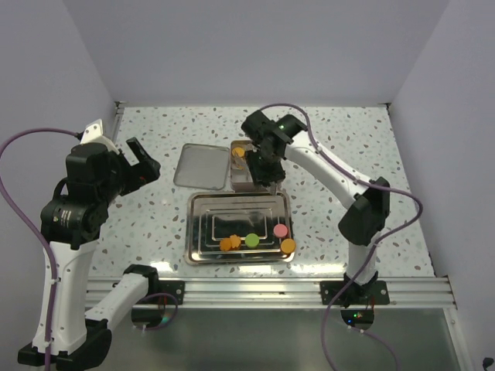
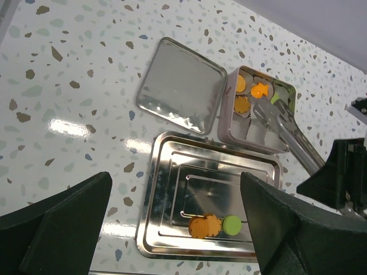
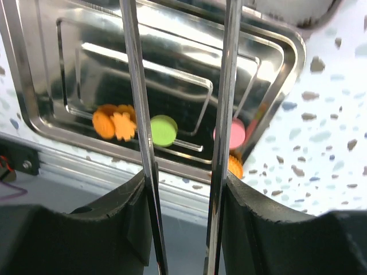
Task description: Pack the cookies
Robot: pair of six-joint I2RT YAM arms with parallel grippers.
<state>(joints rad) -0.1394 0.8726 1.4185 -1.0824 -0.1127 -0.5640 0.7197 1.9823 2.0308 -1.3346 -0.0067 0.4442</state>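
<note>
My right gripper (image 1: 267,166) is shut on metal tongs (image 2: 287,134), whose tips reach into a small tin box (image 1: 241,179). An orange flower cookie (image 2: 260,90) sits at the tong tips; I cannot tell whether it is pinched. The box holds white paper cups with orange cookies (image 2: 241,104) and a green one (image 2: 277,97). On the steel tray (image 1: 201,224) lie two touching orange cookies (image 1: 230,243), a green one (image 1: 252,239), a pink one (image 1: 281,229) and an orange one (image 1: 288,246). My left gripper (image 1: 143,166) is open and empty above the table's left side.
The tin's lid (image 1: 203,165) lies flat left of the box, behind the tray. The tray's near rim is close to the table's front rail (image 1: 263,292). Grey walls enclose the table on three sides.
</note>
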